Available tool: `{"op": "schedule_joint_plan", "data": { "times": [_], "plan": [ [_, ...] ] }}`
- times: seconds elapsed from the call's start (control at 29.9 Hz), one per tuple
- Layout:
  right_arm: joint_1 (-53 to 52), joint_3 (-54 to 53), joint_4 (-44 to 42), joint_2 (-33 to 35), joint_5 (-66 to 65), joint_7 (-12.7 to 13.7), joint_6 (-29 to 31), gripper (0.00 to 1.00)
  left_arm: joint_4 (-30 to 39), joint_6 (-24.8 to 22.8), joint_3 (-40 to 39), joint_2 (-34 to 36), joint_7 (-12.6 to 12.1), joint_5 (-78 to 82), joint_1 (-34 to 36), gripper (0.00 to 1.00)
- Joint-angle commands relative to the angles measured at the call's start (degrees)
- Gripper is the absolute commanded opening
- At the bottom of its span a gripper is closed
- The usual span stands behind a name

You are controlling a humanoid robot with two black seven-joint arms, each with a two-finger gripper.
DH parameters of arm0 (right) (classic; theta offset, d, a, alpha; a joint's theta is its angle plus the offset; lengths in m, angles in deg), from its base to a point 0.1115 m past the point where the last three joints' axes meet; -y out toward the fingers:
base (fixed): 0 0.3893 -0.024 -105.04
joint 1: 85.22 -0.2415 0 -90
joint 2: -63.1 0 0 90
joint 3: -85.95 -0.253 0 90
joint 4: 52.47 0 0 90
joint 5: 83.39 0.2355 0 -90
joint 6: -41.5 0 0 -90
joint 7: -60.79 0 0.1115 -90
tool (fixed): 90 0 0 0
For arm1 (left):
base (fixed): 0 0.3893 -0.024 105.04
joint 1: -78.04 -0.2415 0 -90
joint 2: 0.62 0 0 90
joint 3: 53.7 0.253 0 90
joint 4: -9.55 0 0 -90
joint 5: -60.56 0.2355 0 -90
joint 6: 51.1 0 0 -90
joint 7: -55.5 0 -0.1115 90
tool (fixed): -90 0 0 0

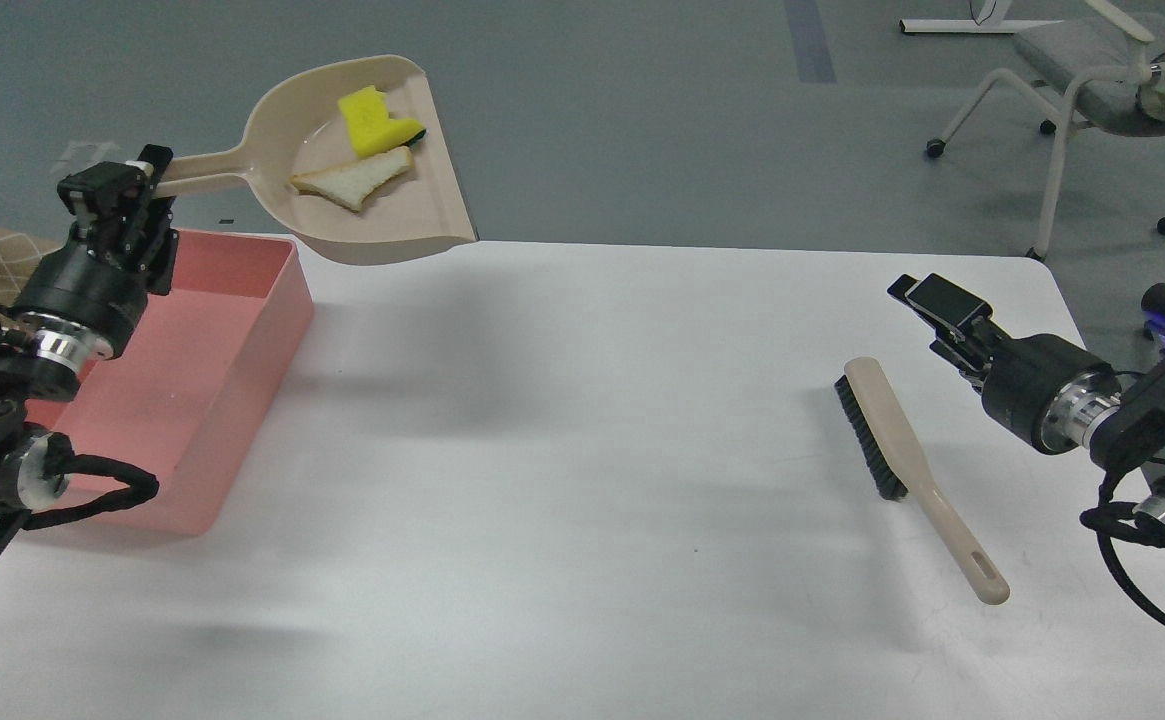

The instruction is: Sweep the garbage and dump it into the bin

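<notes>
Dumping is the step in hand: left claw (pixel 142 185) is clamped on the dustpan (pixel 372 165) handle, pan raised to its right w/ bread slice (pixel 354 180) & yellow sponge (pixel 374 122) lying in it, pink bin (pixel 242 330) just below the claw. Next, I'd judge, swing pan back over bin & tip it. Right claw (pixel 927 300) empty, fingers open, brush (pixel 902 455) on table (pixel 582 500) near it, below-left.

White table (pixel 582 480) carries pink bin (pixel 227 345) and brush (pixel 917 465), well apart.

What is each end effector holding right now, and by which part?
The left end effector holds the dustpan by the end of its handle. The right end effector holds nothing.
</notes>
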Motion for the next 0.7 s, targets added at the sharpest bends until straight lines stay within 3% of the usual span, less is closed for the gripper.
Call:
{"op": "schedule_joint_plan", "data": {
  "times": [0.0,0.3,0.47,0.53,0.6,0.67],
  "plan": [
    [-0.8,-1.7,-2.3,-1.5,3.8,0.0,0.0,0.93,2.5,-0.1,-6.0,1.1,-0.1,0.0,-6.0,0.0],
    [-1.6,-5.9,-2.4,-2.6,17.8,-0.4,-3.6,0.93,2.1,-6.9,-25.6,4.0,-0.1,-2.0,-22.4,0.0],
    [-3.6,-9.4,-2.5,-8.7,21.5,-1.0,-4.8,0.93,1.0,-8.5,-27.7,4.1,-0.1,-2.0,-26.1,0.0],
    [-4.5,-10.4,-3.3,-11.8,21.5,-2.6,-4.9,0.93,0.7,-8.5,-27.8,4.0,-0.1,-2.1,-26.7,0.0],
    [-5.8,-10.4,-5.4,-15.3,21.5,-7.5,-6.0,0.92,0.7,-8.0,-27.9,4.0,0.0,-2.1,-27.0,0.0],
    [-6.3,-10.4,-6.2,-16.2,21.5,-10.2,-7.1,0.92,0.7,-8.0,-27.9,4.0,0.0,-2.1,-27.1,0.0]
  ]
}}
